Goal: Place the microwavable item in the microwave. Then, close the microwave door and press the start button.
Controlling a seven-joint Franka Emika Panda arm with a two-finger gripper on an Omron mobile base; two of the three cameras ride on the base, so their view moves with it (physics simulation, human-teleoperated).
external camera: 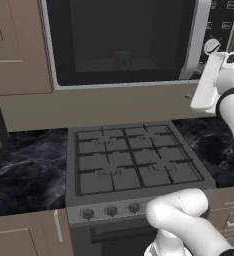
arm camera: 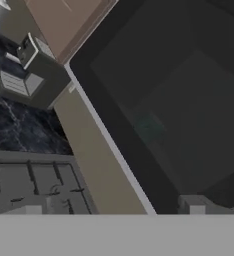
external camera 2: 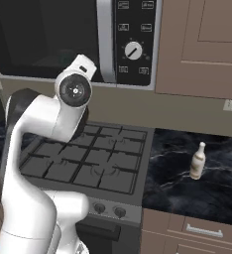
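Gripper: spread wide, holding nothing; two grey fingertips show at the bottom of the hand view, close before the door glass.
Microwave door: shut; dark, nearly black window with a thick light-grey bar handle at its right edge.
Microwave: grey box mounted above the stove; black control panel with a white dial to the right of the door.
Mug: teal, inside the microwave, dimly seen through the glass near the middle of the cavity floor; contents cannot be told.
Stove: grey grates below the microwave, set between two stretches of tabletop.
Tabletop: dark marble.
Bottle: beige and brown, upright on the tabletop right of the stove, well apart from its edges.
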